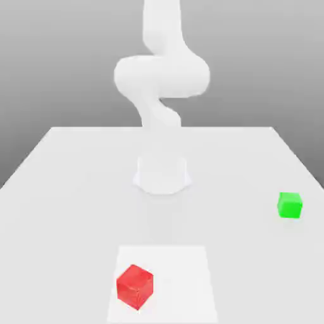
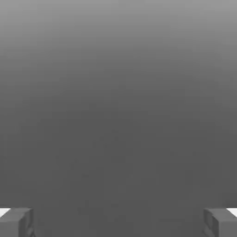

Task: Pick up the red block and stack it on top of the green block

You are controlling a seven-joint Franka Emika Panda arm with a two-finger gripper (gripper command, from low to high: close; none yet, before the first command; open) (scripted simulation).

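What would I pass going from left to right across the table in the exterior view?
Red block → white robot arm → green block.

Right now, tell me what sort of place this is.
Most likely a simulated tabletop test scene, not a real room: a plain white table against a blank grey backdrop, a featureless white arm, and two flat-coloured cubes, the red block and green block.
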